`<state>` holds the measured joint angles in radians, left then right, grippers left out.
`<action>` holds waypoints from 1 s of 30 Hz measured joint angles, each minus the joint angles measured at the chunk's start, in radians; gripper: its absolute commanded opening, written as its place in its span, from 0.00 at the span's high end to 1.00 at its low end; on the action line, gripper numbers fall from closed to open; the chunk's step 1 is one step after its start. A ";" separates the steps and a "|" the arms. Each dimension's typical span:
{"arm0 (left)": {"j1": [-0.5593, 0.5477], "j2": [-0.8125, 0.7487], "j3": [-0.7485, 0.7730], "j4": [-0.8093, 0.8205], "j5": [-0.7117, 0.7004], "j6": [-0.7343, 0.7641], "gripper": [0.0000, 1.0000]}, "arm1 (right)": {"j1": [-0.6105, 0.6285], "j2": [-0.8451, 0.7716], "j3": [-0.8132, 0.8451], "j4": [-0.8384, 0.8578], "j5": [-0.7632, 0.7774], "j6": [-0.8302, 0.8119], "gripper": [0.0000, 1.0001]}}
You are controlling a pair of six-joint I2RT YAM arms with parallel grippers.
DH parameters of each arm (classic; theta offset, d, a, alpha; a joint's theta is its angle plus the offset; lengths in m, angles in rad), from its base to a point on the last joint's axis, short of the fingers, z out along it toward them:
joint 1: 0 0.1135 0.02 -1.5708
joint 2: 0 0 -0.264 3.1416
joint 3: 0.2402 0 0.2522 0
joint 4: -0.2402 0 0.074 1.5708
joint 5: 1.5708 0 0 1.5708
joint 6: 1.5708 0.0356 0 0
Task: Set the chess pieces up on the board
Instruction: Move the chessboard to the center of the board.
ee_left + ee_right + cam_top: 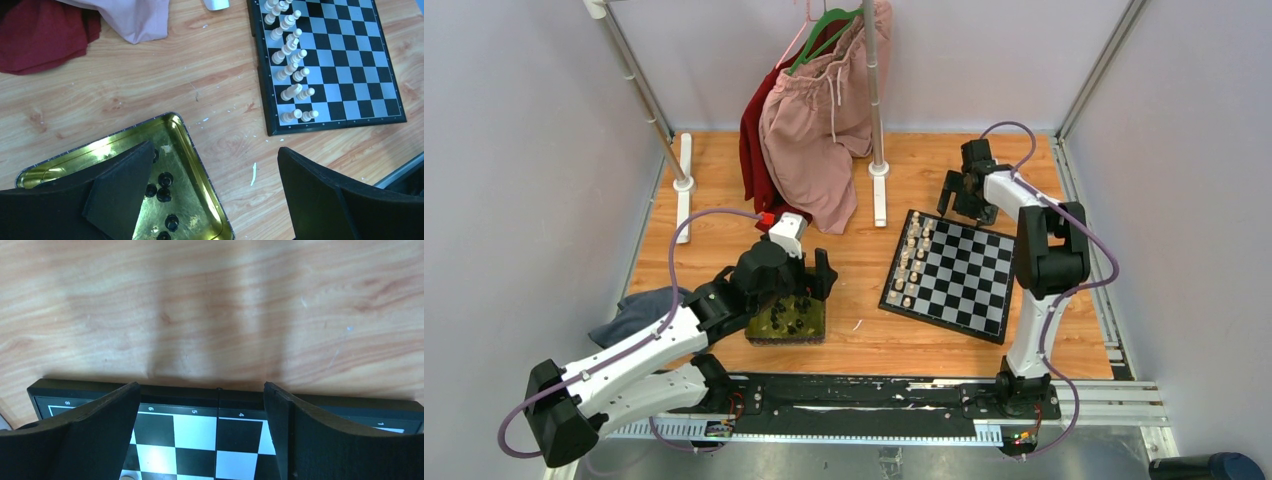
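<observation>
The left hand (215, 150) hangs wide open and holds nothing. One finger is over the inside of the yellow-green tray (172, 117), the other out over the wooden table (150, 85). The black chess pieces (165, 180) lie loose in the tray. I make out perhaps five or six, though the finger hides part of the heap.

Seen from above, the board (959, 270) lies at the tray's three o'clock, apart from it and turned a little askew. Cream-white pieces (292, 70) stand in two rows along its nine o'clock edge. The right hand (201, 390), spread just as wide and gripping nothing, hovers at the board's twelve o'clock edge, fingers over the dark border. A pink garment (824, 130) hangs on a rack at the board's eleven o'clock.
</observation>
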<state>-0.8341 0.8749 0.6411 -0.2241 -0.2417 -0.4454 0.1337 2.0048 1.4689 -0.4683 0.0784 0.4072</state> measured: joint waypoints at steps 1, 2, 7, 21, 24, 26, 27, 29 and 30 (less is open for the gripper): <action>0.000 0.000 0.000 -0.002 0.003 -0.003 0.00 | 0.002 -0.016 -0.018 0.002 0.000 0.001 0.04; 0.000 -0.001 0.000 -0.005 0.006 -0.007 0.00 | 0.004 -0.034 -0.037 0.006 0.000 0.002 0.03; 0.000 -0.005 -0.004 -0.011 0.014 -0.027 0.00 | 0.021 -0.113 -0.120 0.008 -0.001 0.011 0.03; 0.000 -0.066 -0.043 -0.042 0.026 -0.076 0.00 | 0.064 -0.218 -0.255 0.011 0.005 0.023 0.03; 0.000 -0.077 -0.047 -0.052 0.026 -0.082 0.00 | 0.064 -0.220 -0.237 -0.007 0.016 0.020 0.03; 0.000 -0.078 -0.047 -0.055 0.027 -0.083 0.00 | 0.064 -0.220 -0.212 -0.018 0.023 0.018 0.03; 0.000 -0.079 -0.048 -0.055 0.027 -0.083 0.00 | 0.064 -0.220 -0.185 -0.019 0.028 0.016 0.03; 0.000 -0.080 -0.049 -0.056 0.028 -0.084 0.00 | 0.064 -0.220 -0.168 -0.020 0.034 0.015 0.03; 0.000 -0.080 -0.049 -0.057 0.029 -0.084 0.00 | 0.064 -0.220 -0.159 -0.020 0.038 0.014 0.03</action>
<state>-0.8341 0.7952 0.5922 -0.2810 -0.2131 -0.5289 0.1982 1.7851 1.3102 -0.4881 0.1165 0.4217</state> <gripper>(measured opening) 0.997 0.968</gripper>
